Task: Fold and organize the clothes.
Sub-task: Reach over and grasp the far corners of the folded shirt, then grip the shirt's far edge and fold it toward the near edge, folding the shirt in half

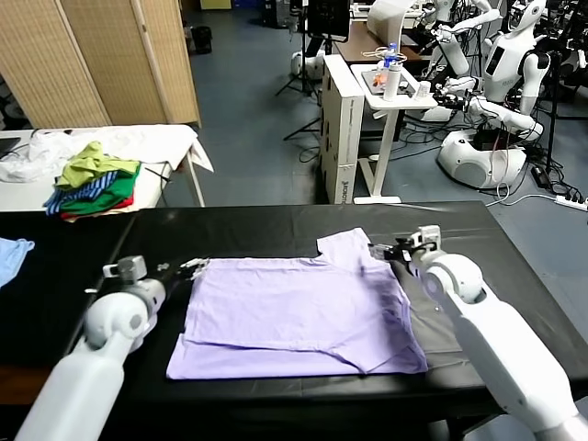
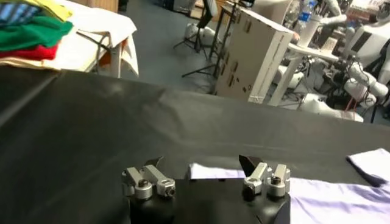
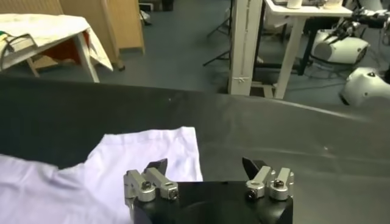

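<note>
A: Where's the shirt [image 1: 299,312] sitting?

B: Flat on the black table [image 1: 514,239], between the two arms. One sleeve sticks out at the far corner, just beside the right gripper [image 1: 393,250]. The near hem has a shallow crease already turned over.

A: And the grippers?

B: Both spread wide, nothing in them. The left gripper [image 1: 191,266] is low at the shirt's far corner on its own side; its wrist camera shows lavender cloth just ahead of and partly under the fingertips [image 2: 251,165]. The right one hangs over the sleeve, cloth under one finger and bare table under the other.

A: So the step is taking hold of the far edge?

B: That's my read. To do it well, each gripper should come down so one finger slides under the hem and the other lands on top. The fabric looks thin, so a shallow bite may slip out.

A: Anything to watch?

B: The right side. I'd shift it so both fingers straddle cloth, otherwise it pinches table. Grip both corners level, or the fold goes crooked.

A: The pile [image 1: 94,184] behind?

B: Well apart, on another table. Leave it.
</note>
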